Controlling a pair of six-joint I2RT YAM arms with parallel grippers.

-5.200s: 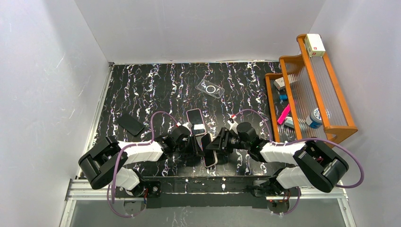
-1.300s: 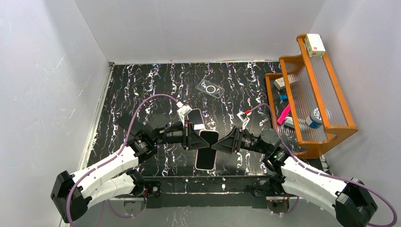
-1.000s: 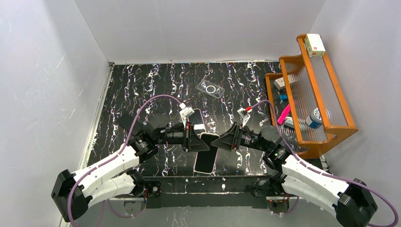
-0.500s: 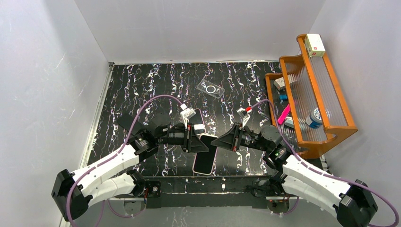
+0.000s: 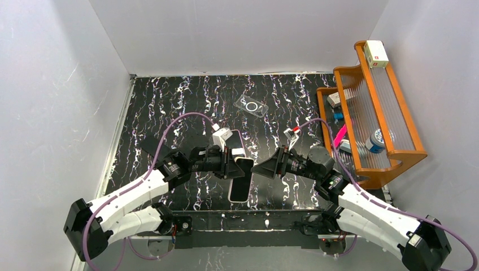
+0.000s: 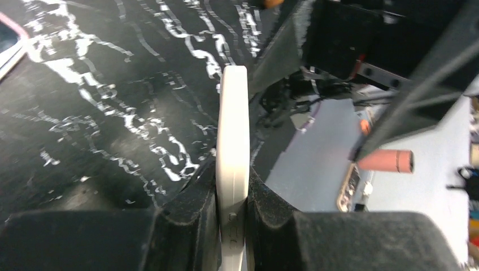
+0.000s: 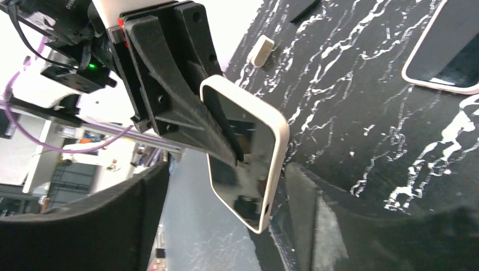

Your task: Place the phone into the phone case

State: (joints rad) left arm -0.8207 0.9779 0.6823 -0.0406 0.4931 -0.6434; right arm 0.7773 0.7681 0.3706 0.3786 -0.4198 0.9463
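Observation:
My left gripper (image 5: 231,164) is shut on the top end of a white-rimmed phone (image 5: 240,182) with a dark screen. It holds the phone on edge above the table's near half. In the left wrist view the phone's white edge (image 6: 233,141) stands between my fingers (image 6: 192,209). My right gripper (image 5: 261,167) is open just right of the phone, not touching it. In the right wrist view the phone (image 7: 243,152) hangs between my spread fingers (image 7: 339,220). The clear phone case (image 5: 251,105) lies flat at the far middle of the table.
A pink-rimmed phone (image 5: 233,142) lies flat behind the held phone and also shows in the right wrist view (image 7: 446,51). A flat black item (image 5: 155,148) lies at the left. A small white object (image 7: 261,49) lies on the table. An orange rack (image 5: 367,107) with small items stands at the right.
Five seconds ago both arms were low by the phone on the table. Over the last second my left gripper has carried the phone slightly left, away from the right gripper.

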